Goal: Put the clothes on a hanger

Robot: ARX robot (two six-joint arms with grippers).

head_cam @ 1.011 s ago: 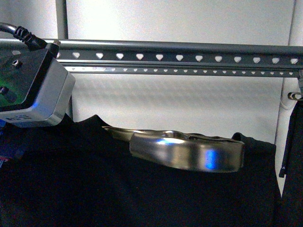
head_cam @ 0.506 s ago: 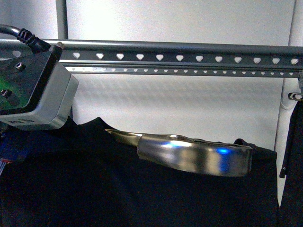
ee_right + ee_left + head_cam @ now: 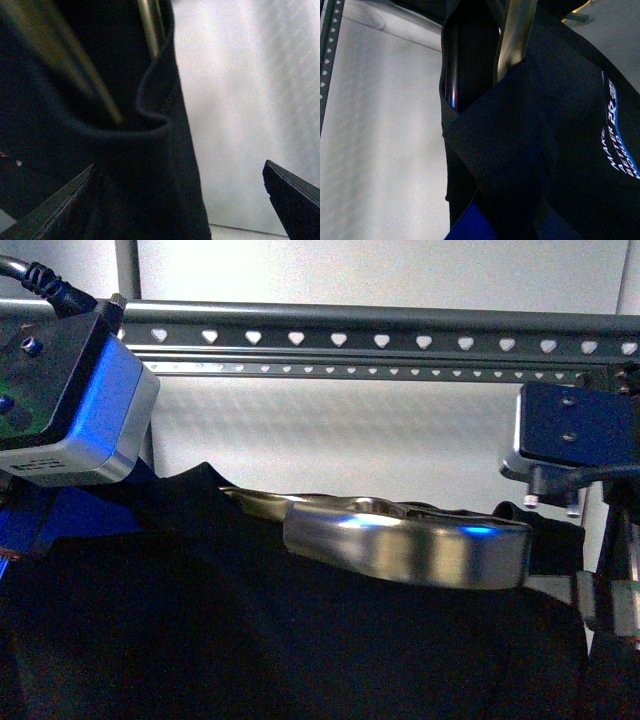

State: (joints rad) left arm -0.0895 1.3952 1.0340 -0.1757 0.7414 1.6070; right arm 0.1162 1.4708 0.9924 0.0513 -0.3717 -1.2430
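Observation:
The black T-shirt (image 3: 250, 640) fills the lower front view, below the grey rack's round top rail (image 3: 380, 318) and its bars with heart-shaped holes. A shiny curved metal piece (image 3: 410, 552) lies in the shirt's upper edge. My left gripper (image 3: 502, 222) is shut on the T-shirt (image 3: 520, 150); its blue fingers (image 3: 465, 227) show under the cloth, and white and blue lettering (image 3: 617, 145) shows beside them. My right gripper (image 3: 175, 200) is open, with the shirt's hem edge (image 3: 130, 170) between its fingers (image 3: 295, 197), not gripped.
My left wrist block (image 3: 60, 400) sits at the upper left of the front view, close under the rail. My right wrist block (image 3: 575, 440) sits at the right. A white wall (image 3: 350, 430) is behind the rack. A punched rack bar (image 3: 327, 55) shows in the left wrist view.
My right arm has come into the front view at the right and covers the spot where the other dark garment hung. My left wrist has shifted slightly up.

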